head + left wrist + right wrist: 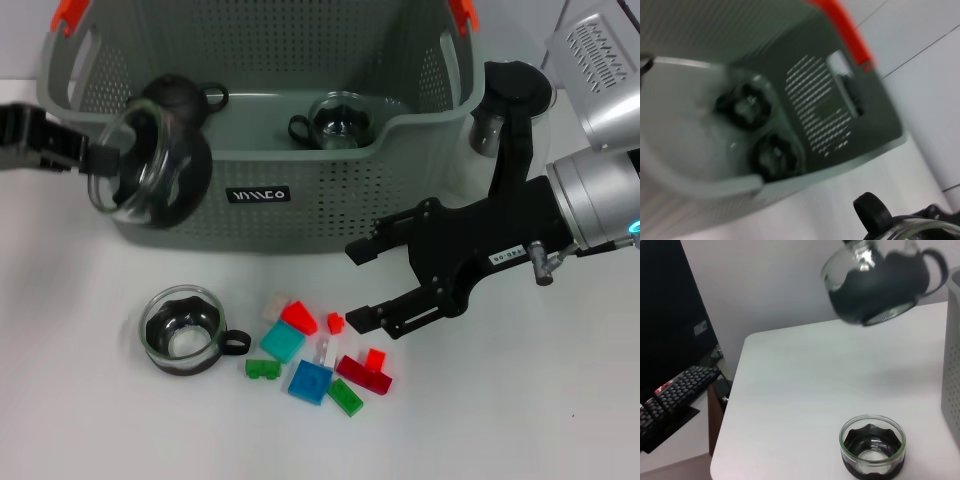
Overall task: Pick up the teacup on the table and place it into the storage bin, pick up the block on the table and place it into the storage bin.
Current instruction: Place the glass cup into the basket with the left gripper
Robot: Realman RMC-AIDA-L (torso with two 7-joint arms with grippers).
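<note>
teacups: five in all, glass with a black base sleeve and a black handle; three lie inside the storage bin, one stands on the tabletop, one is held in the air.
held teacup: tipped on its side, mouth toward the camera, at the bin's front-left corner, level with the rim; the right wrist view shows it clear of the tabletop.
left gripper: comes in from the left edge, fingers clenched on the held teacup's rim.
tabletop teacup: upright, handle pointing right, in front of the bin and just left of the blocks.
binned teacups: one dark cup at the back left, one clearer cup near the middle, one near the right wall; blurred in the left wrist view.
blocks: roughly ten small pieces in a loose cluster on the tabletop, red, teal, blue, green, pale pink and clear; the exact count is hard to fix where they overlap.
right gripper: black fingers spread apart and holding nothing, above the tabletop, tips just right of the cluster near a small red block.
storage bin: grey-green, perforated walls, orange clips at the top corners, small black label on the front, standing at the back of the tabletop.
</note>
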